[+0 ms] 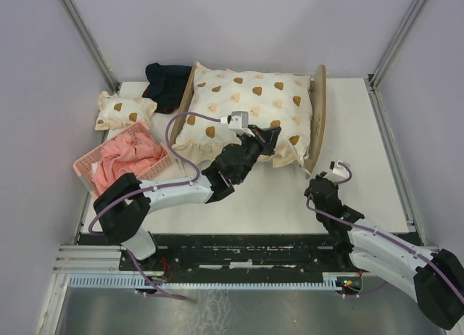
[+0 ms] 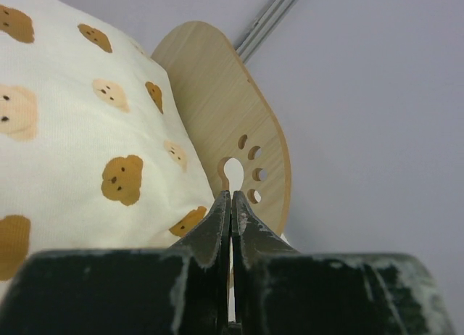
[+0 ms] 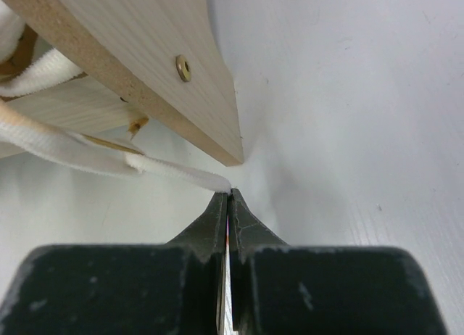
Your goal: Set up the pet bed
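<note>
Top external: quilt [image 1: 250, 106] hides most of pet bed [image 1: 317, 117].

Bright even light, soft shadows; wrist views blurred near jaws.

one pet bed [image 1: 317, 117], one pillow [image 1: 125, 110], one basket [image 1: 87, 157]

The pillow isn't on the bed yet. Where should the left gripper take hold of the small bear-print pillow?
Probably a top-down pinch on its far-left corner: the pillow lies flat, that corner pokes out free, and the pink basket crowds its near edge.
</note>
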You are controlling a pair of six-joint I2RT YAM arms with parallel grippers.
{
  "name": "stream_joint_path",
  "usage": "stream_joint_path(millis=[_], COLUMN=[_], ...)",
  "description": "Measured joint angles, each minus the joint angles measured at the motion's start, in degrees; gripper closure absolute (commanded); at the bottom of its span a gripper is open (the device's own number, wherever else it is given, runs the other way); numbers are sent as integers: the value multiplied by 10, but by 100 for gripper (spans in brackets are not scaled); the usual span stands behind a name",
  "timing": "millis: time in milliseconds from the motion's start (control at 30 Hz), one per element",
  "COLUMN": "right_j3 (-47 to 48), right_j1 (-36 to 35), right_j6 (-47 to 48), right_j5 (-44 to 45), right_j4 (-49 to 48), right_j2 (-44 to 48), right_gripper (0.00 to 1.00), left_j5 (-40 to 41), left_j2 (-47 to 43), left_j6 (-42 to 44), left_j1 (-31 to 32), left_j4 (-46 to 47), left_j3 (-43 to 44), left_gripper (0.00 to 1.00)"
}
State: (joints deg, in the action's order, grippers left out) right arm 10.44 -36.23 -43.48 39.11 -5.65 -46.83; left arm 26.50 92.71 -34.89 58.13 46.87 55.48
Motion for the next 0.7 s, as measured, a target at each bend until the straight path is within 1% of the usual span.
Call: stream_joint_path(millis=[167,367,567,700], right_j3=[2,2,2,2], right_j1=[6,10,27,35], right_j6=[-2,-1,-10,-21], right_j5=[5,6,4,4], right_j4=[-6,-30,-47,-55], right_j2=[-1,-3,-42,-49], right_gripper=[98,98,98,98], left_j5=[1,-5,-28,-46], left_j2=[-19,-35,-57,-65], left_j6=[30,45,63,73], left_j1=[-12,-31,-43,-51], left_j4=[-22,-50,-79,-96], left_j3=[9,16,21,26], left_gripper=[97,97,97,97])
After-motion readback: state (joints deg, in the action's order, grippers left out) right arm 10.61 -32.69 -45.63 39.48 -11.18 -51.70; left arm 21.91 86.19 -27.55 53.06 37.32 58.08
